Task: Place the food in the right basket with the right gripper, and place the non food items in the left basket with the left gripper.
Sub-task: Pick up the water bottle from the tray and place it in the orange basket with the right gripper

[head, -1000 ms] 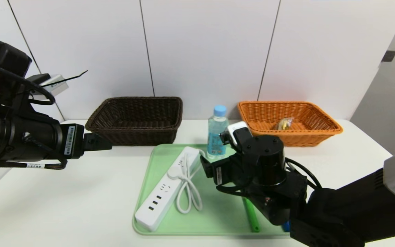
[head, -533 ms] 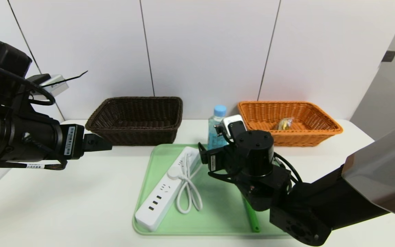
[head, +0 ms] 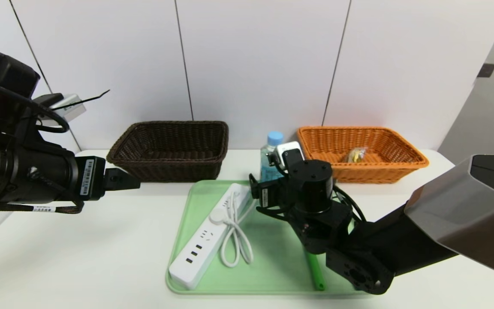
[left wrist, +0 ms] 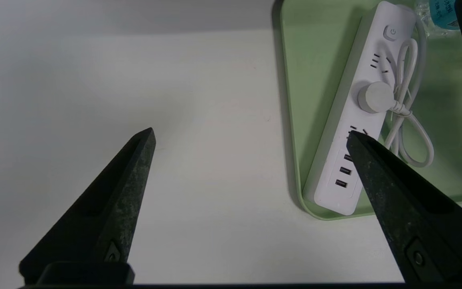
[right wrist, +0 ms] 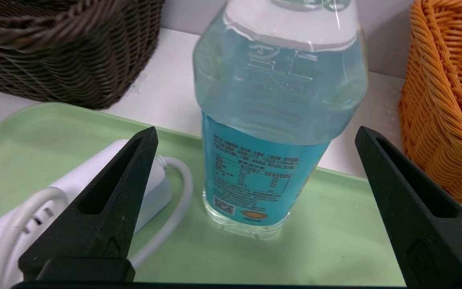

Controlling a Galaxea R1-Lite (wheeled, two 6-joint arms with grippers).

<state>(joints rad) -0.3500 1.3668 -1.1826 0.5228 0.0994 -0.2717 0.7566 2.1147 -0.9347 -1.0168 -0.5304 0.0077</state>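
A clear water bottle (head: 274,143) with a blue label (right wrist: 255,180) stands upright at the back of the green tray (head: 185,223). My right gripper (right wrist: 255,132) is open just in front of it, a finger on each side and neither touching. A wrapped snack (head: 355,155) lies in the orange basket (head: 403,165). On the tray lie a white power strip (head: 206,234) with its coiled cord and a green spoon handle (head: 314,271). My left gripper (left wrist: 250,133) hangs open and empty over bare table left of the tray. The dark brown basket (head: 172,150) holds nothing.
Both baskets stand against the white back wall, the bottle between them. In the right wrist view the dark basket (right wrist: 66,52) and orange basket (right wrist: 447,120) flank the bottle. My right arm covers the tray's right part. White table (head: 79,257) surrounds the tray.
My right arm has reached forward across the tray, bringing its open gripper up to the bottle. The left arm has not moved.
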